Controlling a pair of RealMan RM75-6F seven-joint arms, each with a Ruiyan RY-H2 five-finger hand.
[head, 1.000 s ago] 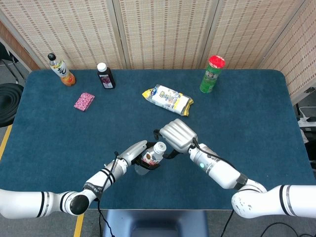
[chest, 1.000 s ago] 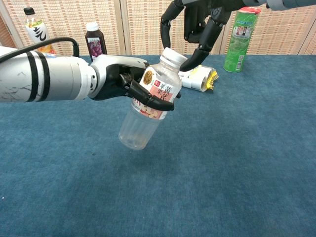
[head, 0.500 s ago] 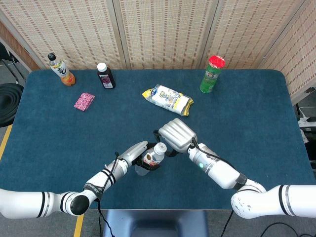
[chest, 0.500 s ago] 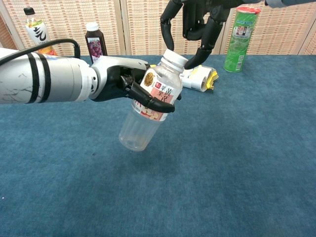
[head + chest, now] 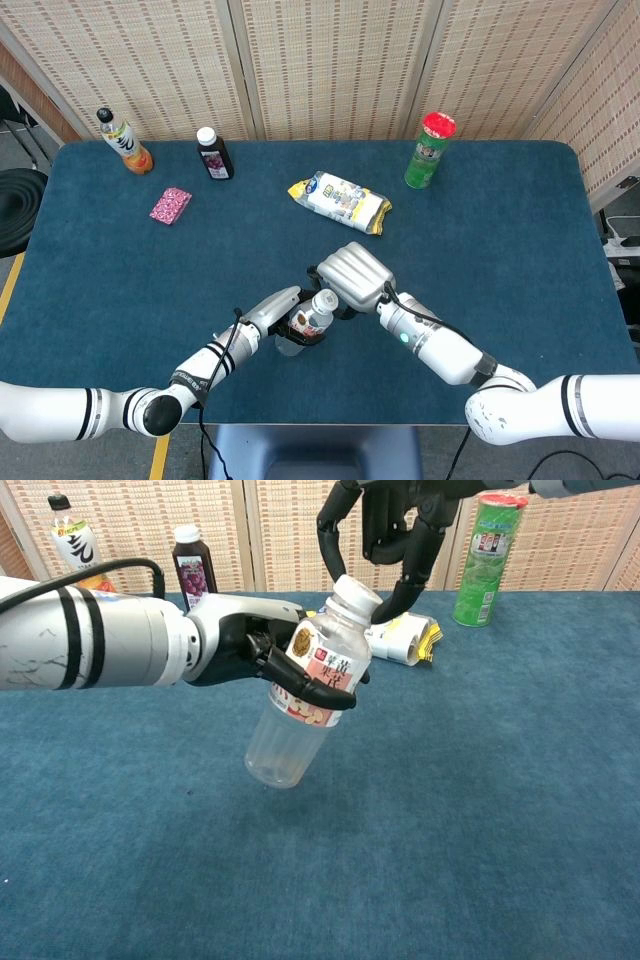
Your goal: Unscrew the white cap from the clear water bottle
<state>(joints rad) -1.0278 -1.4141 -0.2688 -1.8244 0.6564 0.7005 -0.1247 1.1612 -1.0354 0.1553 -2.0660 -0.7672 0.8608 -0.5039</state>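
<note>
1. Woven panels line the wall behind a blue-carpeted tabletop (image 5: 520,250) with rounded corners.
2. Along the far edge stand an orange drink bottle (image 5: 124,141), a dark juice bottle (image 5: 213,153) and a green can (image 5: 430,150) with a red lid.
3. A pink packet (image 5: 170,205) lies near the two bottles, and a white and yellow snack bag (image 5: 340,202) lies around the middle, closer to the can.
4. At the near side, the left robot hand (image 5: 255,650) grips the clear bottle (image 5: 305,710) around its labelled upper half, black fingers (image 5: 310,688) wrapped across the label.
5. The bottle is lifted clear of the tabletop, tilted so its neck leans up and to the right in the chest view and its base hangs lowest.
6. It looks empty, or nearly so.
7. The white cap (image 5: 355,593) is on the neck.
8. The right robot hand (image 5: 385,530) hangs just above the cap, fingers curved downward around it.
9. One dark fingertip (image 5: 388,608) sits right at the cap's side; whether it actually presses the cap, I cannot tell, and I cannot say whether this hand has a grip on it.
10. From the head view, the right robot hand's silver back covers part of the bottle's top, with the cap showing just beside it.
</note>
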